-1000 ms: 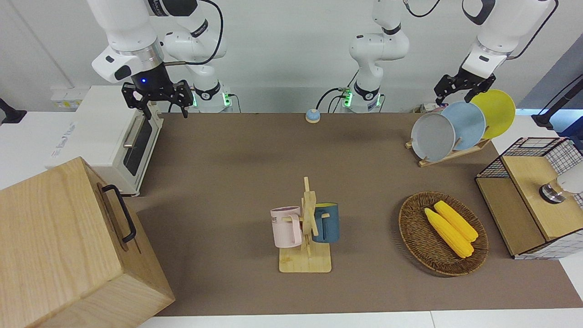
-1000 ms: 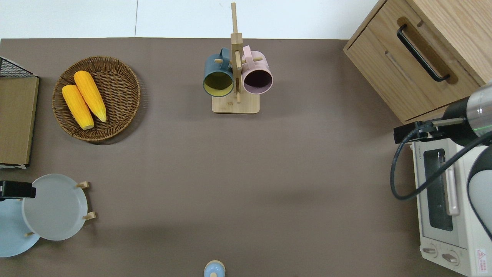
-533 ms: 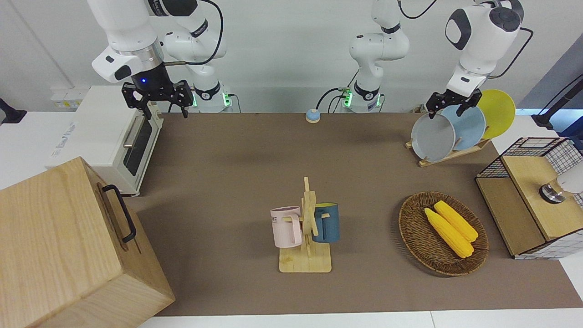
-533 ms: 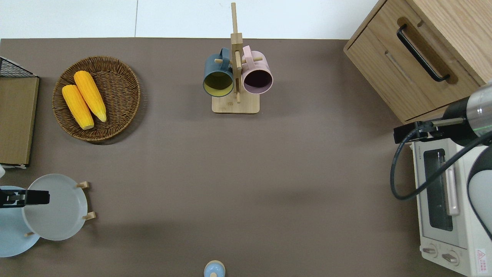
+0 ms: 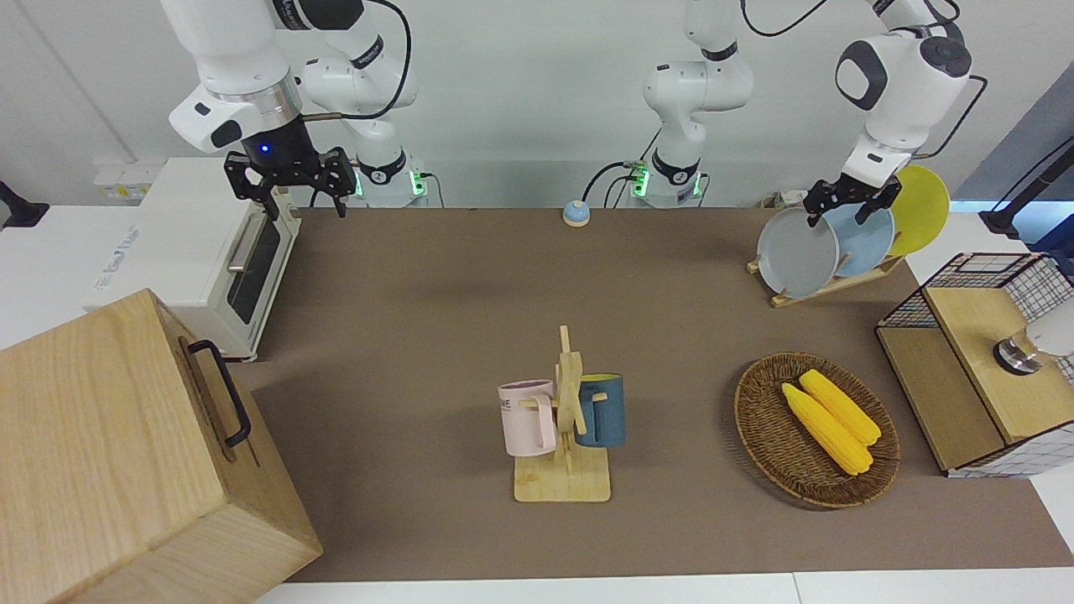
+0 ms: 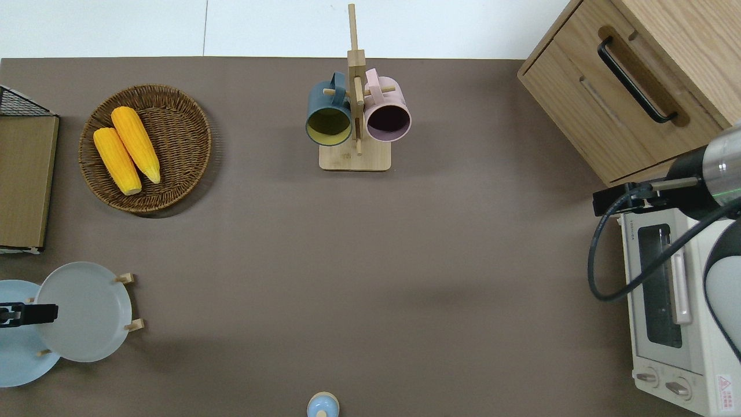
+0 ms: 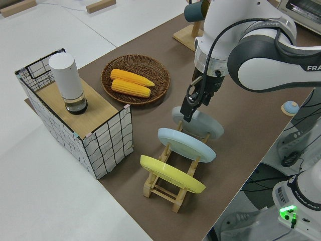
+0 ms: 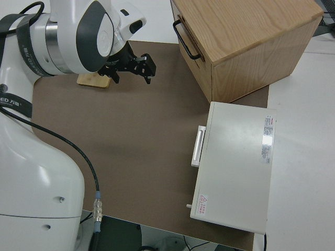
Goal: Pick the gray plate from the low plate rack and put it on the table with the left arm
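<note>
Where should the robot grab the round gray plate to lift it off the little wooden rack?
Probably by its top rim, from above. The round pale gray plate stands slanted in the low light-wood plate rack, so only that raised upper edge is free. The left gripper is already there.

Just above the left pincer (image 7: pixel 186 115), the left arm (image 7: pixel 271 55) carries dark letters "FRA", cut off by the edge. Its base (image 7: pixel 301 197), well away from the pincer, reads "FRANKA EMIKA". The mug (image 5: pixel 527 417), well apart, shows "ME". The toaster (image 6: pixel 666 307), farthest off, bears a red warning triangle; its other print can't be read.
</note>
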`<action>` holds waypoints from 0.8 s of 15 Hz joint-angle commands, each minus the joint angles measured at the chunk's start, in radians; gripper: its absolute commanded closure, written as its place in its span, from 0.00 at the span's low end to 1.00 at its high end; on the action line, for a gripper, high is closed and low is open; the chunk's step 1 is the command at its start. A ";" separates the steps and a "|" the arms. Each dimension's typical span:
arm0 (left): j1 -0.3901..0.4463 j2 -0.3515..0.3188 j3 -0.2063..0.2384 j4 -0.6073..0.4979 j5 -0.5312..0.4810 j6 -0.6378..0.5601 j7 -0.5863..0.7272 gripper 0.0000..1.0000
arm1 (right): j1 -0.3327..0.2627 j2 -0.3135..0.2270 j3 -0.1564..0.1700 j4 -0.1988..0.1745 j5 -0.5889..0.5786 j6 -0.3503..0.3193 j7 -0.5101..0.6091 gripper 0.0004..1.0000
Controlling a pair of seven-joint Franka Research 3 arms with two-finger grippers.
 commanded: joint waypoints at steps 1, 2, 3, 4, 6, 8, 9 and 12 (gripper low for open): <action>-0.004 -0.032 0.002 -0.060 0.018 0.047 0.007 0.00 | -0.022 0.009 0.020 0.021 -0.003 -0.016 0.013 0.02; -0.005 -0.032 0.002 -0.063 0.018 0.048 0.007 0.00 | -0.022 0.009 0.020 0.021 -0.003 -0.016 0.013 0.02; -0.007 -0.032 0.002 -0.075 0.018 0.062 0.007 0.00 | -0.022 0.009 0.020 0.021 -0.003 -0.016 0.013 0.02; -0.007 -0.032 0.002 -0.086 0.018 0.076 0.007 0.00 | -0.022 0.009 0.020 0.020 -0.003 -0.016 0.013 0.02; -0.007 -0.032 0.002 -0.118 0.018 0.123 0.005 0.00 | -0.022 0.009 0.020 0.021 -0.003 -0.016 0.013 0.02; -0.007 -0.032 0.002 -0.135 0.018 0.143 -0.004 0.00 | -0.022 0.009 0.020 0.021 -0.003 -0.016 0.015 0.02; -0.007 -0.032 0.002 -0.135 0.018 0.143 -0.005 0.00 | -0.022 0.009 0.020 0.021 -0.003 -0.016 0.013 0.02; -0.007 -0.032 0.002 -0.137 0.018 0.139 -0.004 0.01 | -0.022 0.009 0.020 0.021 -0.003 -0.016 0.013 0.02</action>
